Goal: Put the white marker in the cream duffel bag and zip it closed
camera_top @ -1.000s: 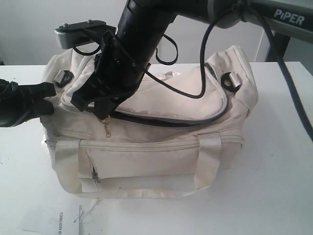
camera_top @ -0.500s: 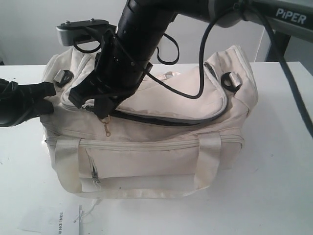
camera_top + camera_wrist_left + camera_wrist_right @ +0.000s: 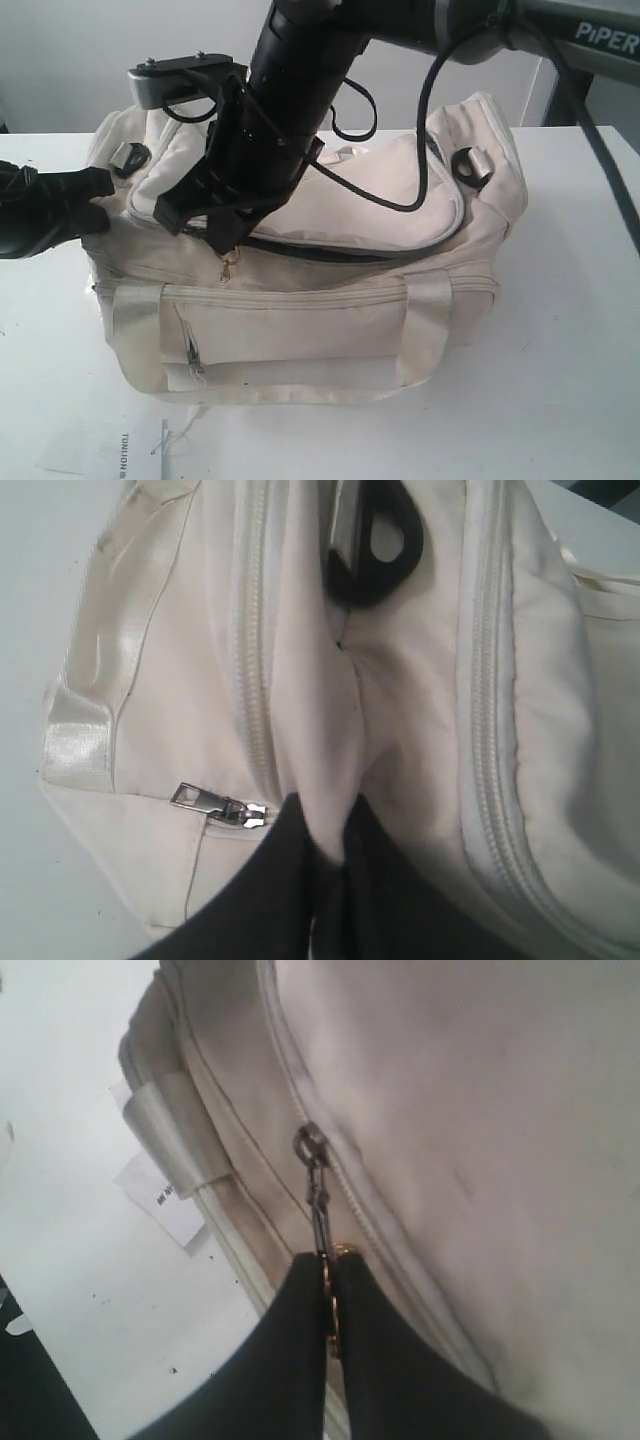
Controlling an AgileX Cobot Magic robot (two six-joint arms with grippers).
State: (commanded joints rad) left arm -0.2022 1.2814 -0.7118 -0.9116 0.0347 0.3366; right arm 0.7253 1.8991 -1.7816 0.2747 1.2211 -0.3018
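The cream duffel bag [image 3: 330, 320] stands on the white table, its curved top flap lying down with a dark gap [image 3: 330, 252] along the front zip line. My right gripper [image 3: 224, 240] reaches across to the bag's left half and is shut on the top zip's pull [image 3: 318, 1195], a small metal clasp hanging from the slider [image 3: 308, 1142]. At the bag's left end my left gripper [image 3: 100, 203] is shut on a fold of the bag's fabric [image 3: 322, 730], close to a silver zip slider [image 3: 215, 806]. The white marker is out of view.
A black cable [image 3: 425, 150] from the right arm loops over the flap. Dark rings sit at both bag ends [image 3: 472, 165] [image 3: 130, 155]. A printed paper slip [image 3: 125, 455] lies on the table [image 3: 570, 350] in front of the bag.
My right gripper has shifted a little to the right along the zip line with the pull in it. The left gripper has kept its hold and place.
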